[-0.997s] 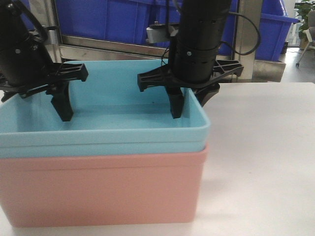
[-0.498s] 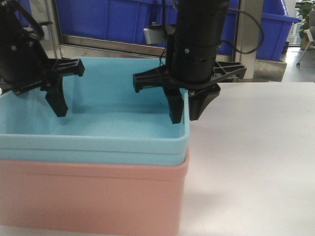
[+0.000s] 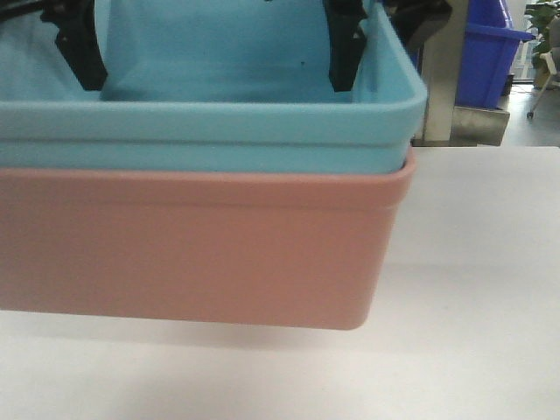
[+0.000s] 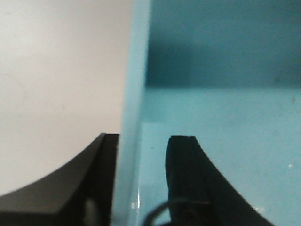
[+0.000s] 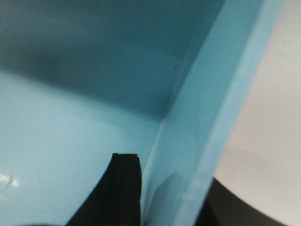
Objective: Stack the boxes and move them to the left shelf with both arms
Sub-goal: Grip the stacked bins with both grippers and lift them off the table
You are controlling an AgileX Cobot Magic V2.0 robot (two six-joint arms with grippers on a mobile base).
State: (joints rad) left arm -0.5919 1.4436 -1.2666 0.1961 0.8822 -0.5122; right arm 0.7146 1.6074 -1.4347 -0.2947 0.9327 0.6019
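Observation:
The light blue box (image 3: pixel 210 131) sits nested inside the salmon pink box (image 3: pixel 192 245). The stack hangs above the white table (image 3: pixel 472 262) with its shadow below. My left gripper (image 4: pixel 141 155) straddles the blue box's left wall, one black finger (image 4: pixel 188 179) inside and one outside, shut on it. My right gripper (image 5: pixel 174 188) clamps the right wall the same way, its inner finger (image 5: pixel 124 188) pressed against the wall. In the front view both inner fingers (image 3: pixel 346 52) show at the top edge. The left shelf is out of view.
Behind the stack at the right stand a steel post (image 3: pixel 442 79) and a dark blue bin (image 3: pixel 486 61) on a metal ledge. A green plant (image 3: pixel 544 26) is at the far right. The table's bare right half stretches toward me.
The stacked boxes have risen off the table and now fill the front view, larger and higher. Both grippers went up with them, so only their fingertips stay in frame.

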